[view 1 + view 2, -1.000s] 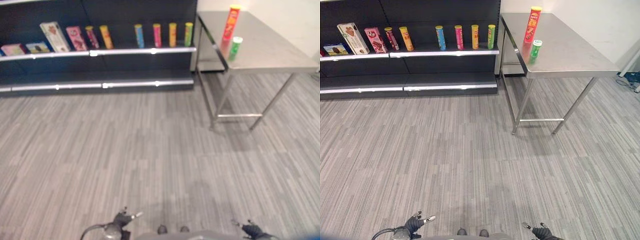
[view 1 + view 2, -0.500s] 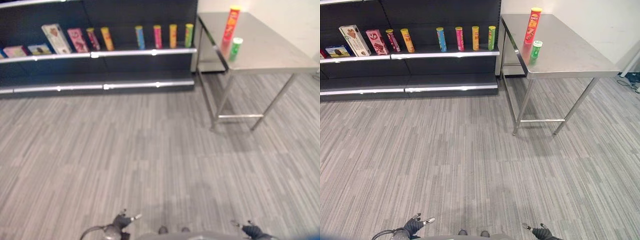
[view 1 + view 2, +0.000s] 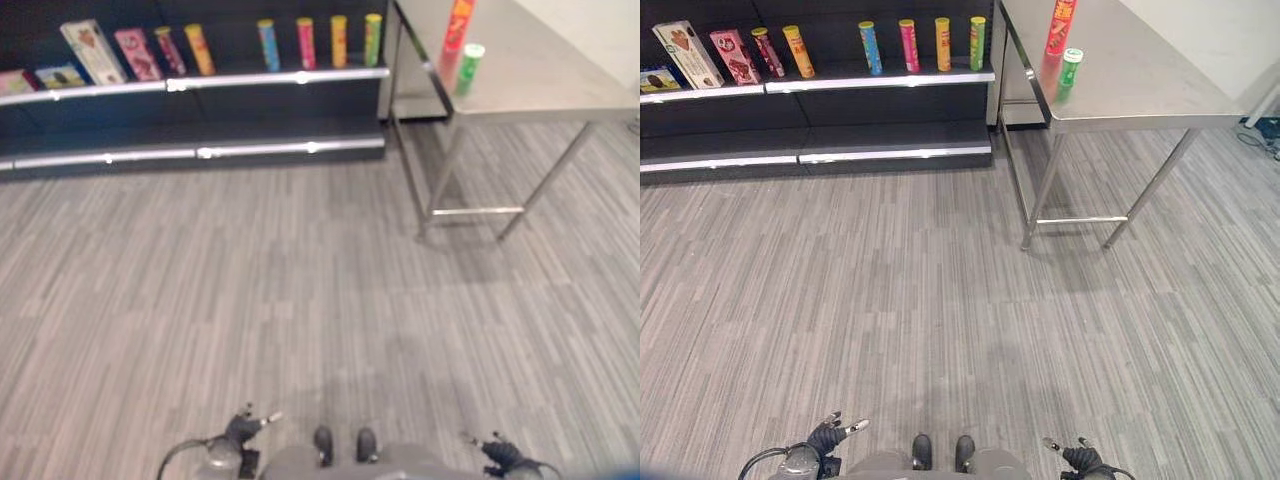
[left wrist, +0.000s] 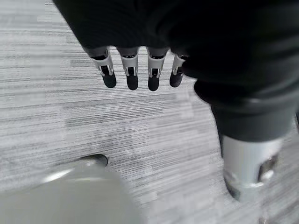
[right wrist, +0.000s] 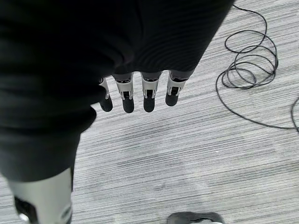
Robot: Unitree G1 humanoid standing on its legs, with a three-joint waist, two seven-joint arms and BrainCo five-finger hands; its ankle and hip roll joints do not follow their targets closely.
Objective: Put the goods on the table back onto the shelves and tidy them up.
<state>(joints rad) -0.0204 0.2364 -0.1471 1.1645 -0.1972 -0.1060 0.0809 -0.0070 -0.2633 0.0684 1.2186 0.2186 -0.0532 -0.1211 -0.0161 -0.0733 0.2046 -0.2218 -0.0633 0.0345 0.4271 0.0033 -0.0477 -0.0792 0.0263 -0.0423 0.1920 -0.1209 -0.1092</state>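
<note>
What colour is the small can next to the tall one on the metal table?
Green, with a white lid. The short can shows best in the right eye view.

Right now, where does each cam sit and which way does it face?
Left eye: head, looking down at floor, shelf and table; left robot hand at lower edge.
Right eye: same scene; right robot hand at lower edge.
Left wrist: down its open fingers at floor.
Right wrist: down its open fingers at floor.
Both eyes share red can, green can.

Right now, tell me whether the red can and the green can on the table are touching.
Apart. The right eye view shows the short green can standing a little way in front of the tall red can.
</note>
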